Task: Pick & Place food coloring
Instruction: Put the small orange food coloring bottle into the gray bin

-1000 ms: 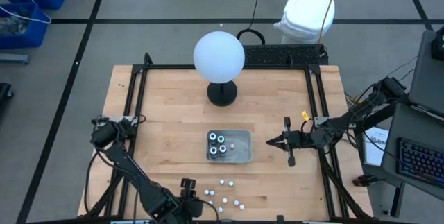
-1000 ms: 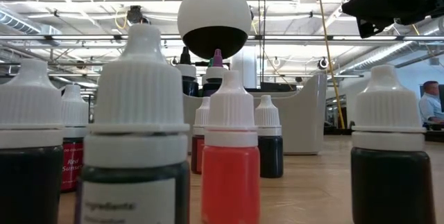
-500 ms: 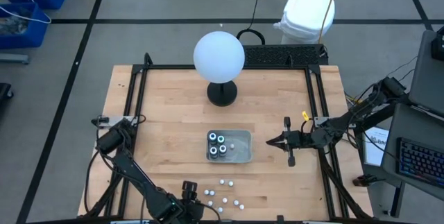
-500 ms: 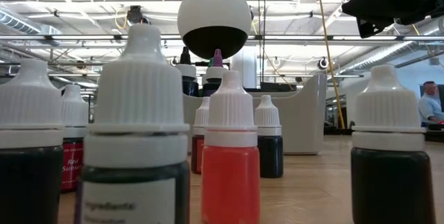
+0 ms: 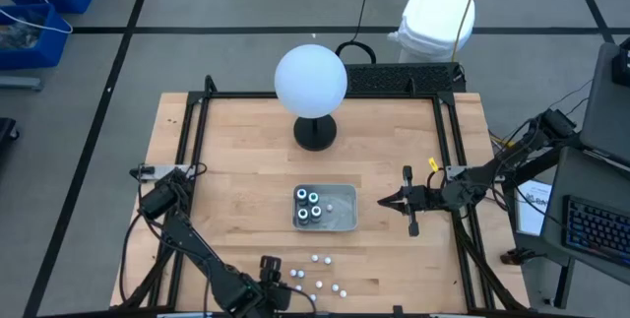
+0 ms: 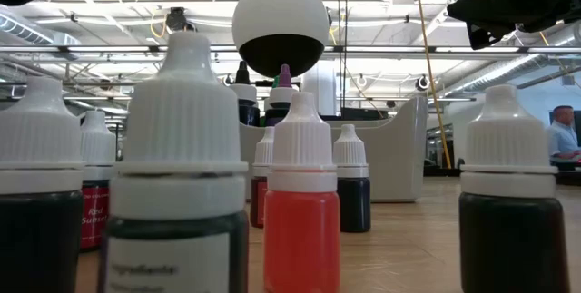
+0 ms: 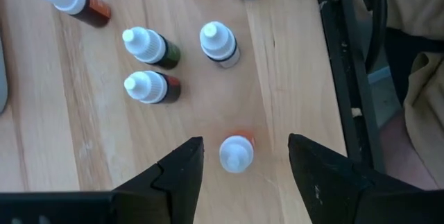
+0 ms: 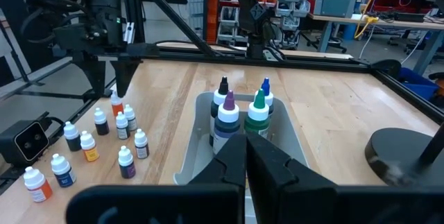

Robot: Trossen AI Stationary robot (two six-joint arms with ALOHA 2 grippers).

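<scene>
Several small white-capped food coloring bottles [image 5: 317,274] stand on their bases near the table's near edge; they fill the low view, an orange one [image 6: 301,211] in the middle. Four larger dark bottles [image 5: 309,205] stand upright in the grey tray [image 5: 345,225], seen also in the right wrist view [image 8: 239,113]. My left gripper [image 5: 276,277] hovers open above the small bottles. In its wrist view the left gripper [image 7: 244,141] has one orange bottle [image 7: 236,153] between its fingers, untouched. My right gripper [image 5: 384,201] waits shut, just right of the tray.
A big white globe [image 5: 310,80] on a black base stands behind the tray. A black frame [image 5: 448,160] runs round the table's edges. Bare wood lies left of the tray. A person [image 6: 563,139] shows far off in the room at the low view's right.
My left arm has shifted a little toward the near edge over the small bottles, and a dark part of it has come into the low view's top left corner. The bottles and my right arm have kept still.
</scene>
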